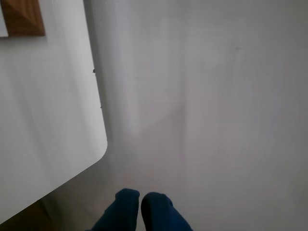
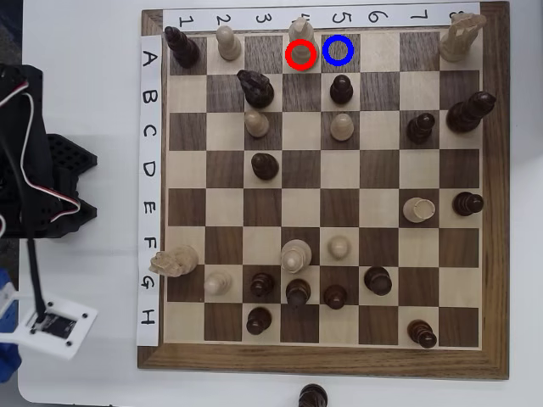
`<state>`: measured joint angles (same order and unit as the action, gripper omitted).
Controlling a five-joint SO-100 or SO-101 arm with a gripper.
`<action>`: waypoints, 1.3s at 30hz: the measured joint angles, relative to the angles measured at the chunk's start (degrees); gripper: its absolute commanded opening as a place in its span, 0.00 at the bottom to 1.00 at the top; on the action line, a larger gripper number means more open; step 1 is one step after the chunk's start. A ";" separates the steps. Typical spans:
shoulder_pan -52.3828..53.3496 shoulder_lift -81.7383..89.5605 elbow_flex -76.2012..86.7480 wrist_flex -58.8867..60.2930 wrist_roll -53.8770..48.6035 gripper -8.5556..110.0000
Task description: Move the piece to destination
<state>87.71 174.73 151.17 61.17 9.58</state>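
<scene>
The piece (image 2: 303, 36) is a cream chess piece standing on the light square marked with a red ring (image 2: 300, 53), on the board's far row in the overhead view. The destination (image 2: 338, 50) is the dark square with the blue ring just to its right, and it is empty. My gripper (image 1: 140, 204) shows in the wrist view as two blue fingers held together with nothing between them, off the table's corner and far from the board. In the overhead view the arm (image 2: 34, 170) sits left of the board, with the gripper mostly hidden under the white camera mount (image 2: 51, 322).
The chessboard (image 2: 496, 212) holds many dark and cream pieces, including a dark one (image 2: 341, 88) just below the destination. One dark piece (image 2: 312, 396) stands off the board at the near edge. The wrist view shows the white table's rounded corner (image 1: 48, 120) and a board corner (image 1: 21, 19).
</scene>
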 measured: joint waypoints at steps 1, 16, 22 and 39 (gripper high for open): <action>-0.44 -0.88 -1.58 0.00 0.79 0.07; -11.34 -12.92 -25.05 0.00 15.73 0.07; -17.58 -15.56 -31.90 -1.05 22.76 0.07; -50.98 -27.77 -55.46 9.76 56.69 0.09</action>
<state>36.74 146.95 95.71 70.93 66.27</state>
